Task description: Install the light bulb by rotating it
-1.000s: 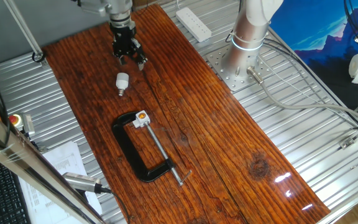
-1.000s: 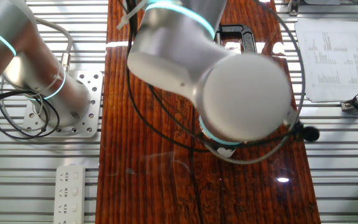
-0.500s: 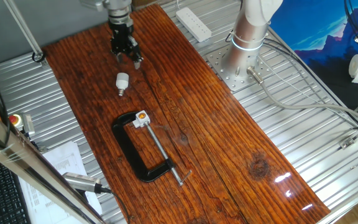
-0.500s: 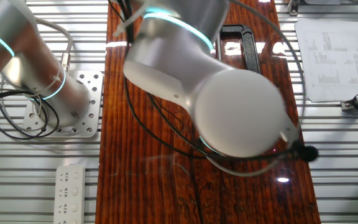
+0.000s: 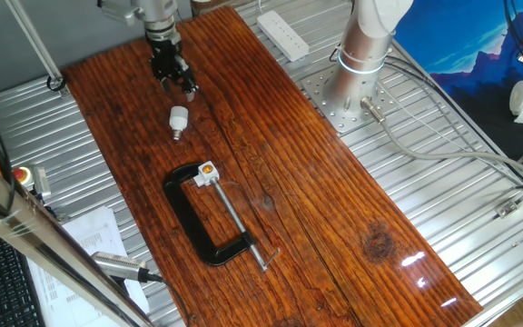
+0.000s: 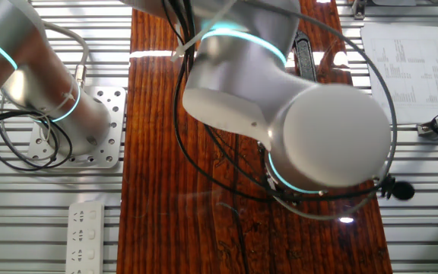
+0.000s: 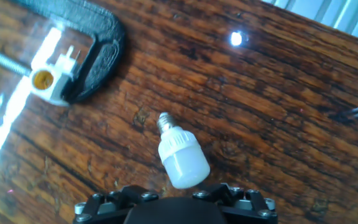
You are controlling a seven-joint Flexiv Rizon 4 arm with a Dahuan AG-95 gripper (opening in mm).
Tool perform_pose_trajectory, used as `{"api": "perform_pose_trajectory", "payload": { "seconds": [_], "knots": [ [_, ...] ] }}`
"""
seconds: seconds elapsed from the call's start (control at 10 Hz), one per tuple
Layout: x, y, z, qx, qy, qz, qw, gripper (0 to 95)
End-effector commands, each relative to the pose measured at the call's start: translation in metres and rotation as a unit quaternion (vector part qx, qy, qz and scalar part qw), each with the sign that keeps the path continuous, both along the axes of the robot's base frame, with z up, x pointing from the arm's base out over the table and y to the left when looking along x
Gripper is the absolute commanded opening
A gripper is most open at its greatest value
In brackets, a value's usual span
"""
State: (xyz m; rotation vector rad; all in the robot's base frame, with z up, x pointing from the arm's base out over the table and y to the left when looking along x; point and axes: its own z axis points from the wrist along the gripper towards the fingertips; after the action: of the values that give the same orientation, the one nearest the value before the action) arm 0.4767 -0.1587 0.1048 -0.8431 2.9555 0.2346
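The light bulb (image 5: 179, 119) lies on its side on the wooden board, small and white with a silvery screw base; in the hand view the light bulb (image 7: 182, 159) lies just ahead of the hand's black housing (image 7: 176, 208). My gripper (image 5: 177, 85) hangs above the board behind the bulb, open and holding nothing. The white socket block (image 5: 207, 173) with its orange centre is held in a black C-clamp (image 5: 198, 222); the same socket block (image 7: 47, 81) shows at the upper left of the hand view. The fingertips are out of the hand view.
A white power strip (image 5: 282, 34) lies at the board's far end beside the arm's base (image 5: 360, 56). The arm's elbow (image 6: 310, 129) hides most of the other fixed view. Papers (image 6: 401, 72) and a cable plug lie off the board.
The gripper has moved back and left, away from the bulb. The bulb, socket and clamp have not moved.
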Motion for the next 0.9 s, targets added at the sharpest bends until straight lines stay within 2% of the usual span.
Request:
{"api": "perform_pose_trajectory", "payload": {
  "seconds": [0.1, 0.2, 0.3, 0.4, 0.5, 0.6, 0.7, 0.8, 0.9],
  "knots": [
    [0.001, -0.004, -0.006, 0.04, -0.024, 0.032, 0.9984, 76.0],
    [0.001, -0.004, -0.006, 0.043, -0.026, 0.017, 0.9986, 76.0],
    [0.001, -0.004, -0.006, 0.042, -0.036, 0.015, 0.9983, 76.0],
    [0.001, -0.004, -0.006, 0.039, -0.05, 0.025, 0.9977, 76.0],
    [0.001, -0.004, -0.006, 0.037, -0.059, 0.038, 0.9969, 76.0],
    [0.003, -0.007, -0.007, 0.036, -0.061, 0.04, 0.9967, 76.0],
    [0.005, -0.011, -0.009, 0.038, -0.067, 0.048, 0.9959, 76.0],
    [0.015, -0.019, -0.014, 0.039, -0.076, 0.068, 0.994, 76.0],
    [0.018, -0.023, -0.015, 0.042, -0.078, 0.073, 0.9934, 76.0]
  ]
}}
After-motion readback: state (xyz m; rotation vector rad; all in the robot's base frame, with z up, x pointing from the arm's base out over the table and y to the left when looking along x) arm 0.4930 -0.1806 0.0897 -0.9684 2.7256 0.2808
